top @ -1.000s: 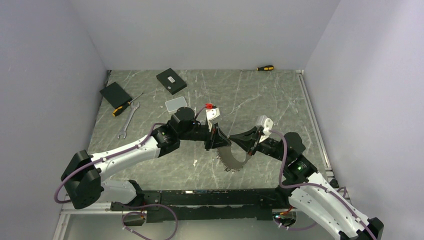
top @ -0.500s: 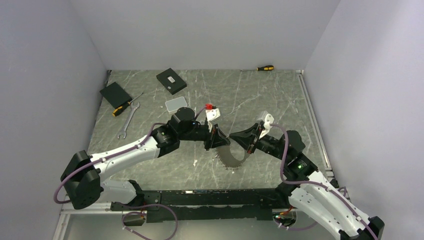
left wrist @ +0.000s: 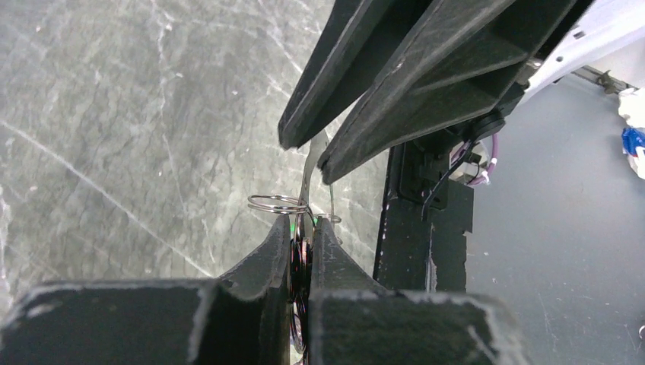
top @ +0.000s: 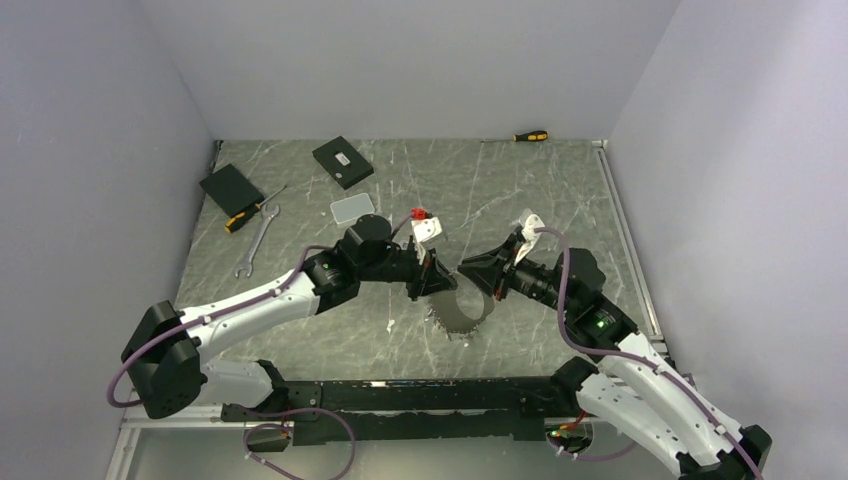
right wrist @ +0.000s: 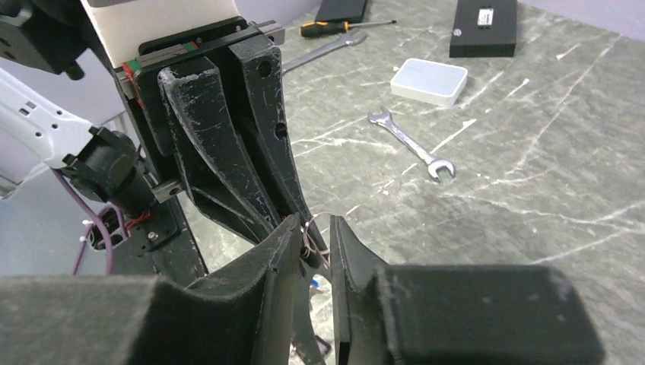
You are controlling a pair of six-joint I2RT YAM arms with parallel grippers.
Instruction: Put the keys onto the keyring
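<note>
In the top view the keyring, a broad, flat grey crescent fringed with small bits, hangs between both arms above the table. My left gripper is shut on its upper left part; the left wrist view shows dark wire coils pinched between the jaws, with a small silver ring and the grey crescent seen edge-on just beyond. My right gripper meets it tip to tip. In the right wrist view its jaws stand slightly apart around a thin wire.
A silver wrench, a yellow-handled screwdriver, two black boxes and a pale flat box lie at the back left. Another screwdriver lies by the back wall. A small pale item lies near the left forearm.
My right gripper's jaws have parted from shut, and its wrist has shifted slightly back. The keyring has swung slightly left. The left gripper keeps its grip.
</note>
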